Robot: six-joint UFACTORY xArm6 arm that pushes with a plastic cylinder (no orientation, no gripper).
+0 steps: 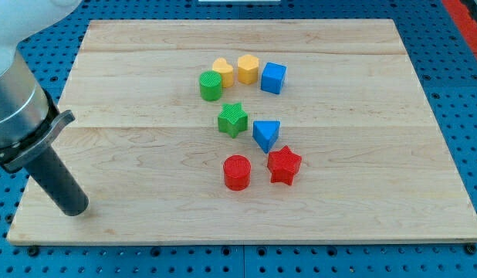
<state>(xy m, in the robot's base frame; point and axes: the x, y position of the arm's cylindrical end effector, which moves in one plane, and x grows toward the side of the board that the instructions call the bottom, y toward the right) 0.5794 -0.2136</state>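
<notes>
My tip [74,209] rests on the wooden board [146,154] near its bottom left corner, touching no block. The nearest block is the red cylinder [237,172], well off to the tip's right. Beside that stands a red star [284,165]. Above them lie a blue triangle [266,134] and a green star [232,120]. Nearer the view's top, a green cylinder [211,86], a yellow block [222,72], a yellow heart [248,69] and a blue cube [273,78] form a tight row.
The board lies on a blue pegboard table [455,93]. The arm's grey body [15,100] fills the view's left edge above the rod.
</notes>
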